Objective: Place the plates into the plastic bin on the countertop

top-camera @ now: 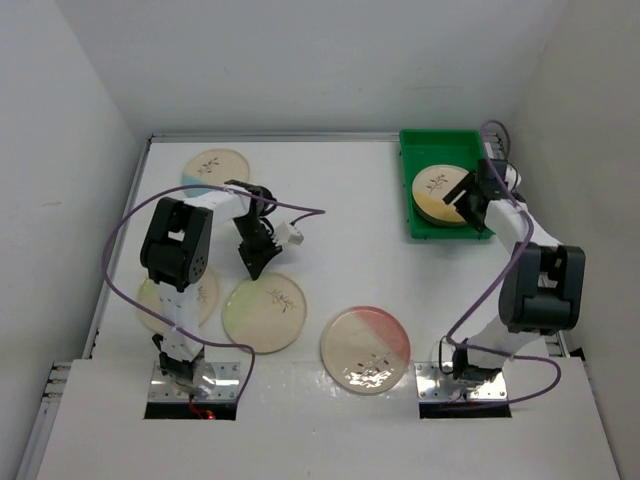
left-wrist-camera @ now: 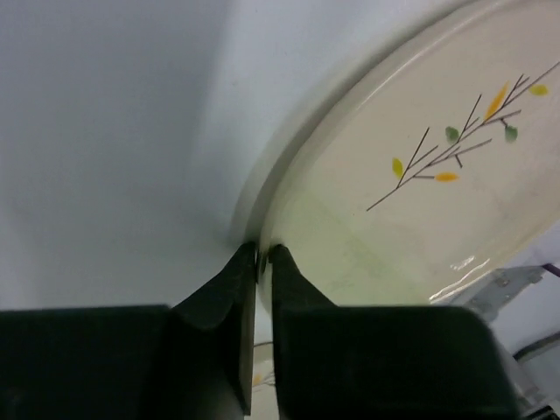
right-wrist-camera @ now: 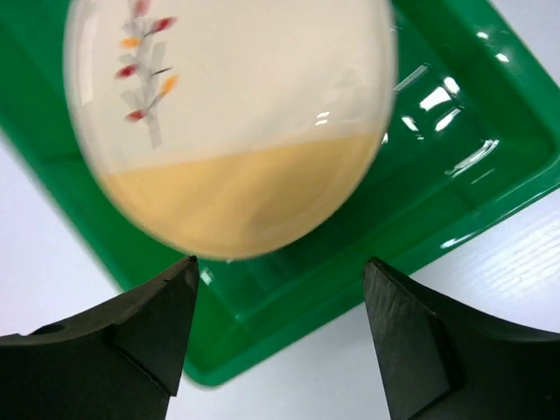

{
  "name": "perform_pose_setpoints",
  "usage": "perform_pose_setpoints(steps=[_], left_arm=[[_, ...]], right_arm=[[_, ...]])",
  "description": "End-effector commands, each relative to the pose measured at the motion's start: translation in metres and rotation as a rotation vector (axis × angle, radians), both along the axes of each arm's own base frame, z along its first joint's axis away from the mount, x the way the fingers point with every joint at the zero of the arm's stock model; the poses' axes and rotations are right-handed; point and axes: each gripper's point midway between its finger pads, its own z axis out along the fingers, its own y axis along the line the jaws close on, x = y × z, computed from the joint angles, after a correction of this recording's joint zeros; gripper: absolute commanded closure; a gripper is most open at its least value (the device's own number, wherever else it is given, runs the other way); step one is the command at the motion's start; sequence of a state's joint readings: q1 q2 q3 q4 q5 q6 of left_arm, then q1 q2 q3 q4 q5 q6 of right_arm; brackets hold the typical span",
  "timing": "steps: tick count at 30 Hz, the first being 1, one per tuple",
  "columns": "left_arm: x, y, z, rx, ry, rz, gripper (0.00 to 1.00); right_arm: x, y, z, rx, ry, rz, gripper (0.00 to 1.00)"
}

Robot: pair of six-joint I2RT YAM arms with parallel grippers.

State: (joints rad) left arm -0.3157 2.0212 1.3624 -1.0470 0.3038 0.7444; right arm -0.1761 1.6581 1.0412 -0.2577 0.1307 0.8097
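1. Left hand [left-wrist-camera: 262, 254]: fingers drawn almost together at the rim of the green-segment plate [left-wrist-camera: 420, 201]. The rim appears nipped between the tips, though the contact point sits in shadow. The plate spreads away to the hand's right, lying on the white table [top-camera: 350, 230].
2. Right hand [right-wrist-camera: 280, 264]: fingers wide apart, nothing between them. Just beyond and below the tips, the yellow-segment plate [right-wrist-camera: 236, 131] sits inside the plastic bin [right-wrist-camera: 455, 175], whose near wall runs under the fingers.
3. Outward from the left hand: a pink-segment plate [top-camera: 366, 348] lies well off to its right, a blue-segment plate [top-camera: 215, 168] well beyond it, and a fourth plate [top-camera: 150, 305] to its left.
4. Handling, as judged: glazed ceramic, so stiff, fairly heavy for a rim pinch, smooth and probably slippery, and liable to chip on impact.
   - The raised rim is the only purchase, with one finger inside it and one outside.
   - A plate held by one edge will tend to droop, so a deep bite is advisable.
   - It should be lowered gently onto the plate already binned.
5. Not verifiable:
   - The yellow-segment plate is blurred in the wrist view, so whether it lies flat cannot be told.
   - The fourth plate is largely covered by the left arm, and its segment colour is uncertain.
   - The bin's far corners are cut off.
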Motion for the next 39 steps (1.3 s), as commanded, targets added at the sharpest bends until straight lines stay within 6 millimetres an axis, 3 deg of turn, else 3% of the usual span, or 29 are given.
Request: perform_pose_setpoints(steps=[1, 3, 4, 5, 6, 8, 9, 12, 13, 14, 15, 16, 17, 19, 22, 24, 25, 27, 29, 31, 34, 35, 38, 39], left_arm=[[-0.016, 0.007, -0.035, 0.070, 0.066, 0.053, 0.90], [-0.015, 0.004, -0.036, 0.062, 0.064, 0.074, 1.00], [-0.011, 0.003, -0.032, 0.058, 0.049, 0.086, 1.00], [-0.005, 0.000, -0.027, 0.026, 0.039, 0.103, 1.00], [-0.001, -0.005, -0.024, 0.008, 0.034, 0.118, 1.00], [0.031, -0.008, 0.001, -0.073, -0.057, 0.174, 1.00], [0.040, -0.016, 0.013, -0.132, -0.078, 0.184, 1.00], [0.071, -0.030, 0.057, -0.242, -0.200, 0.177, 1.00], [0.080, -0.034, 0.069, -0.265, -0.240, 0.163, 1.00], [0.084, -0.037, 0.074, -0.279, -0.251, 0.160, 1.00], [0.087, -0.040, 0.082, -0.302, -0.269, 0.148, 1.00], [0.090, -0.041, 0.085, -0.306, -0.281, 0.147, 1.00], [0.095, -0.044, 0.091, -0.327, -0.300, 0.143, 1.00], [0.097, -0.047, 0.094, -0.341, -0.304, 0.141, 1.00], [0.102, -0.048, 0.099, -0.352, -0.335, 0.137, 1.00], [0.108, -0.050, 0.104, -0.363, -0.368, 0.132, 1.00], [0.108, -0.050, 0.104, -0.363, -0.364, 0.140, 1.00], [0.113, -0.051, 0.105, -0.370, -0.384, 0.138, 1.00], [0.110, -0.051, 0.102, -0.366, -0.370, 0.148, 1.00], [0.109, -0.051, 0.099, -0.366, -0.370, 0.148, 1.00], [0.113, -0.048, 0.100, -0.368, -0.378, 0.164, 1.00], [0.114, -0.046, 0.099, -0.356, -0.382, 0.166, 1.00], [0.124, -0.037, 0.107, -0.348, -0.402, 0.219, 0.98], [0.132, -0.034, 0.116, -0.354, -0.429, 0.227, 0.79]], right_arm=[[0.003, 0.000, 0.051, -0.207, -0.067, 0.092, 0.25], [0.005, 0.026, 0.065, -0.235, -0.134, 0.203, 0.21], [0.007, 0.035, 0.075, -0.241, -0.172, 0.244, 0.21], [0.007, 0.063, 0.075, -0.251, -0.189, 0.348, 0.19], [0.010, 0.073, 0.081, -0.275, -0.231, 0.413, 0.16], [0.009, 0.120, 0.086, -0.226, -0.290, 0.631, 0.13], [0.004, 0.168, 0.087, -0.115, -0.343, 0.843, 0.13], [-0.017, 0.243, 0.095, 0.078, -0.395, 1.130, 0.13], [-0.027, 0.272, 0.078, 0.177, -0.350, 1.227, 0.13], [-0.033, 0.290, 0.082, 0.233, -0.359, 1.298, 0.13], [-0.046, 0.316, 0.064, 0.280, -0.304, 1.371, 0.13], [-0.047, 0.331, 0.059, 0.335, -0.273, 1.420, 0.13], [-0.050, 0.339, 0.038, 0.364, -0.217, 1.440, 0.13], [-0.051, 0.367, 0.030, 0.419, -0.191, 1.498, 0.11], [-0.051, 0.390, -0.005, 0.495, -0.108, 1.502, 0.11], [-0.048, 0.400, -0.008, 0.515, -0.114, 1.510, 0.13], [-0.049, 0.402, -0.020, 0.542, -0.085, 1.504, 0.17], [-0.053, 0.413, -0.018, 0.662, -0.071, 1.503, 0.36], [-0.058, 0.414, -0.028, 0.719, -0.042, 1.474, 0.43], [-0.063, 0.415, -0.029, 0.729, -0.048, 1.471, 0.62], [-0.062, 0.409, -0.022, 0.736, -0.069, 1.455, 0.96], [-0.062, 0.405, -0.022, 0.740, -0.065, 1.437, 1.00], [-0.043, 0.387, 0.015, 0.722, -0.165, 1.402, 1.00], [-0.039, 0.385, 0.033, 0.713, -0.204, 1.396, 1.00]])
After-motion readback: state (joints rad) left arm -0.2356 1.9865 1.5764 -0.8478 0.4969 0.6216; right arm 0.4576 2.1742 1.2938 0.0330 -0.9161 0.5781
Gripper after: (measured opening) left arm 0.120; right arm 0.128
